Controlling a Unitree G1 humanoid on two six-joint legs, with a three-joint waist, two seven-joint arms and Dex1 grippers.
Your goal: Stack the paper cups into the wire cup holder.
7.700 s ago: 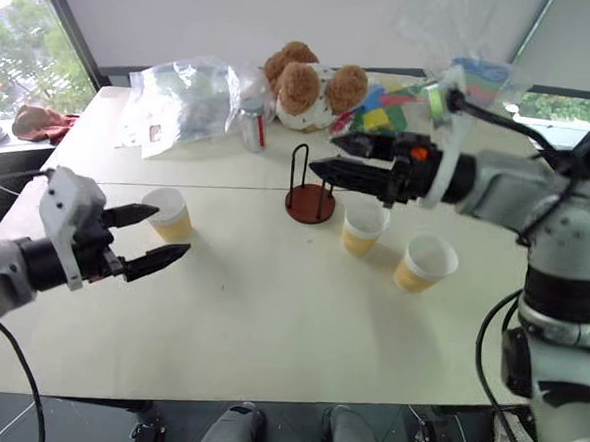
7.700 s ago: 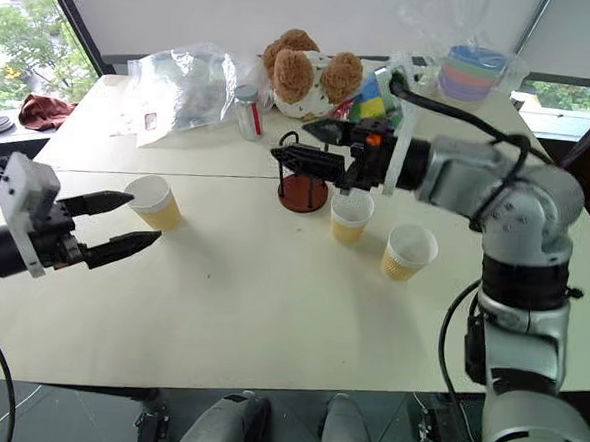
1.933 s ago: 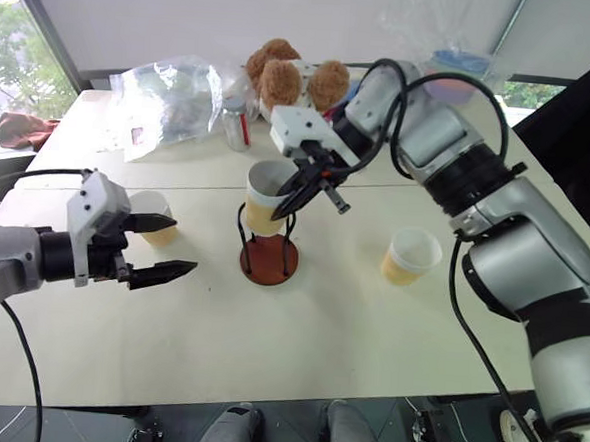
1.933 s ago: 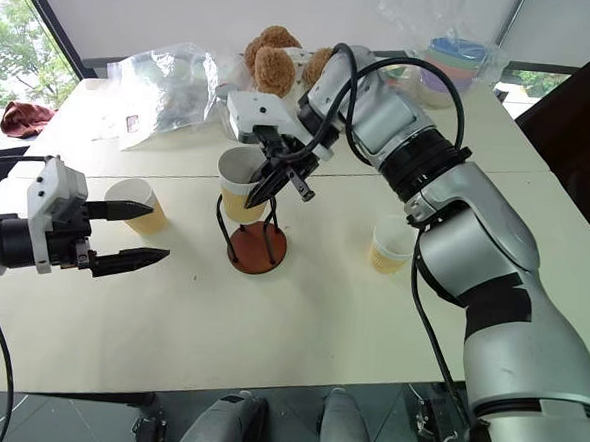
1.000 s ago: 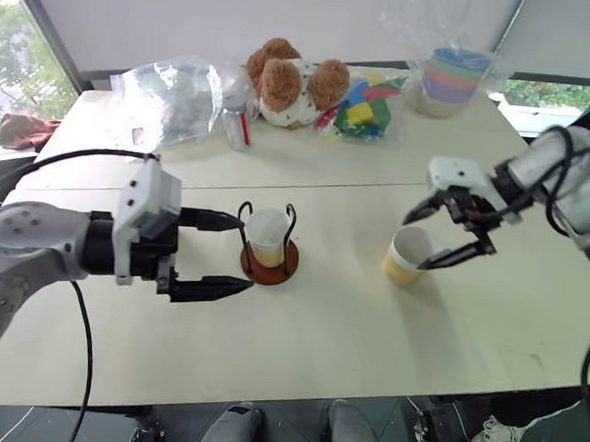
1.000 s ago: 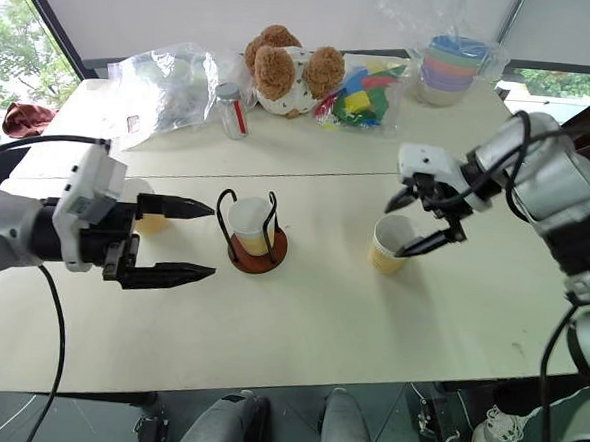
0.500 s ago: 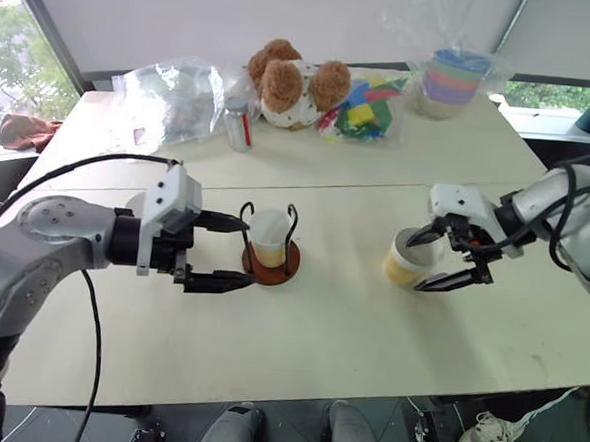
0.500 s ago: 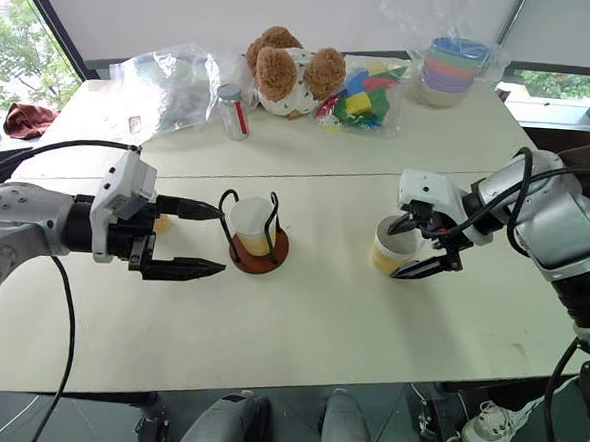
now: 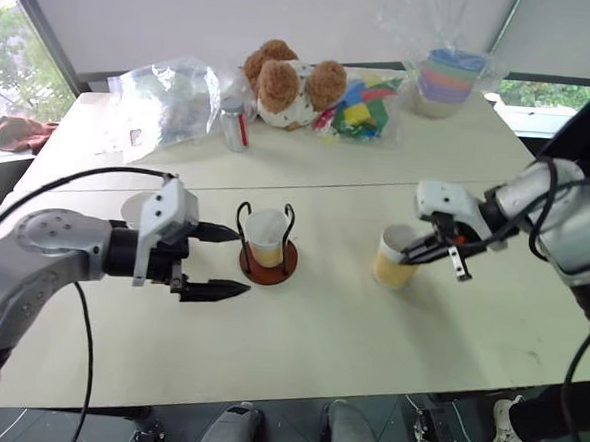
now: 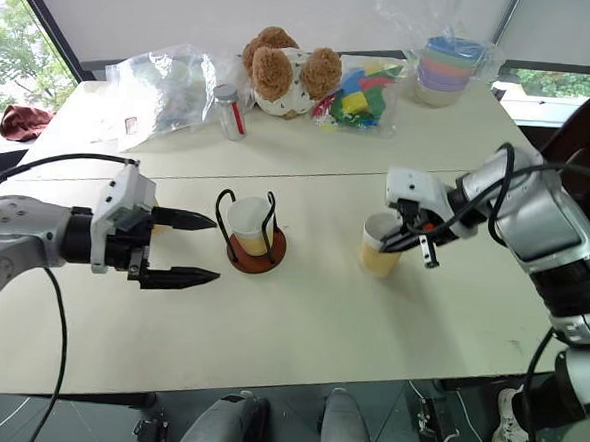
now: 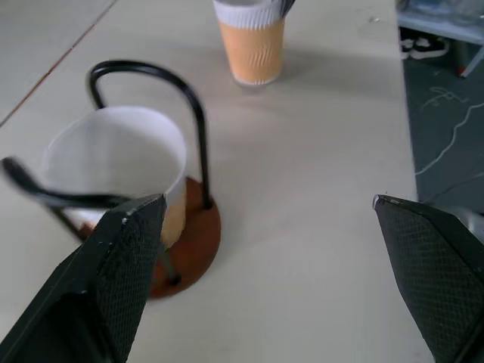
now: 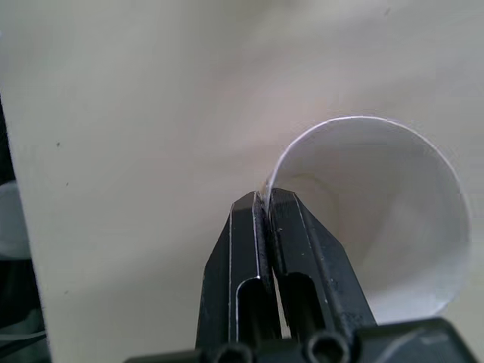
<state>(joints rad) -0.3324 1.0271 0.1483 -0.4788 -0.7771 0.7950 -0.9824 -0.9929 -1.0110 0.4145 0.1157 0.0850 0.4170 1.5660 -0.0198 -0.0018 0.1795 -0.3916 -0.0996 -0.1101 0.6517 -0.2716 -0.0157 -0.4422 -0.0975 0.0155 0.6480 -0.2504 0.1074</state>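
No legible txt, brand, no. or sign anywhere. Small label on clear plastic bag (image 9: 172,98), upper left of frame, too small to read. Red mark on the small jar (image 9: 234,125) beside it, also unreadable.

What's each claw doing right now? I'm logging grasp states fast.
Left claw: open, empty, beside the wire cup holder.
Right claw: shut on the paper cup rim.
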